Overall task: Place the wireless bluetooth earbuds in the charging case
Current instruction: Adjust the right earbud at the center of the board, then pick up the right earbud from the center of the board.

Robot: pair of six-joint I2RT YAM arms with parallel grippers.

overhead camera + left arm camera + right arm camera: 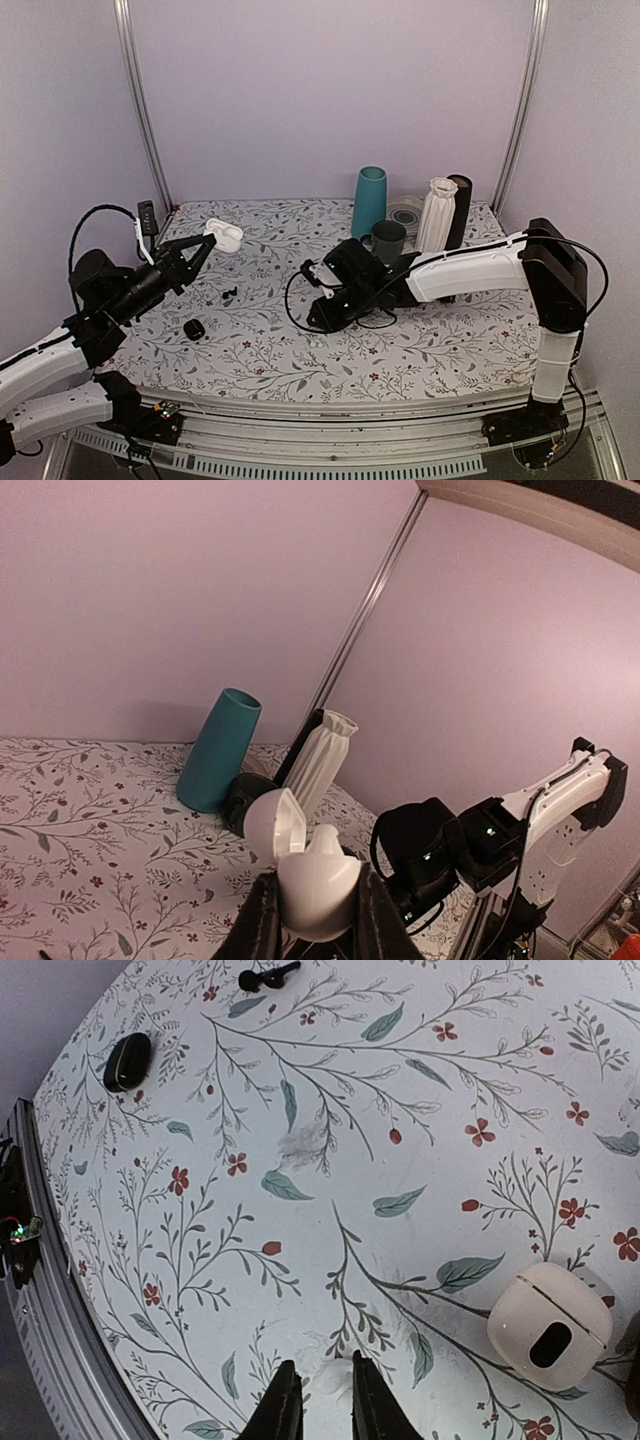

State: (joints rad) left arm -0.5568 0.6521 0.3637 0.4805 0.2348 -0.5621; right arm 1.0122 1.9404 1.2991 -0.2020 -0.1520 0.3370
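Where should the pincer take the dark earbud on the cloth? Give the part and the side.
Take the earbud by its round head, coming straight down from above. It lies flat on the cloth with its thin stem pointing sideways, so closing across the head, square to the stem, probably holds best.
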